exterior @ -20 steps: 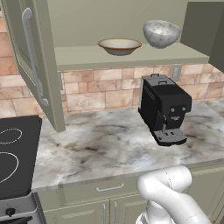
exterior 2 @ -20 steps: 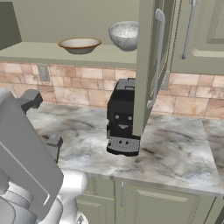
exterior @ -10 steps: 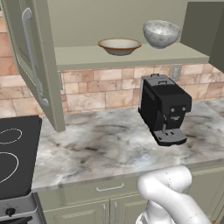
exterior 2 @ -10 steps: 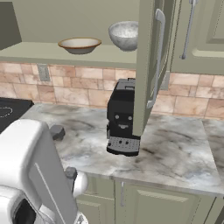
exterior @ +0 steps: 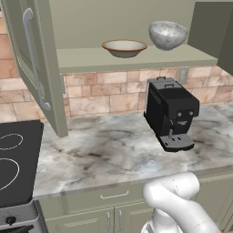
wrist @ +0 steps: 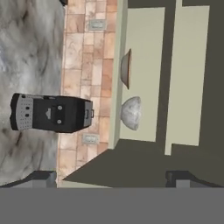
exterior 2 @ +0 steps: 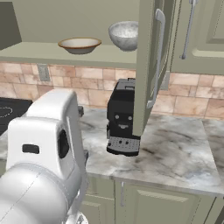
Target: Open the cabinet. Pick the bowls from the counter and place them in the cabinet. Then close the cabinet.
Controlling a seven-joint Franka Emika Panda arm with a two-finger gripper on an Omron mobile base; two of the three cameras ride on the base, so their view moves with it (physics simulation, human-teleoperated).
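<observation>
While the cabinet (exterior: 34,68) doors stood open, both bowls (exterior: 124,47) sat side by side on its shelf above the counter (exterior: 113,150); the gripper (wrist: 111,177) was wide open, holding nothing.

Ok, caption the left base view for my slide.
Both bowls, tan and speckled, sit on the open cabinet's shelf above the coffee machine.

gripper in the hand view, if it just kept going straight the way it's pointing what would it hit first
Probably the cabinet. The open gripper looks into its open front, at the pale shelf where the tan bowl and the speckled bowl sit. Nothing shows nearer in that line, though depth is hard to judge.
</observation>
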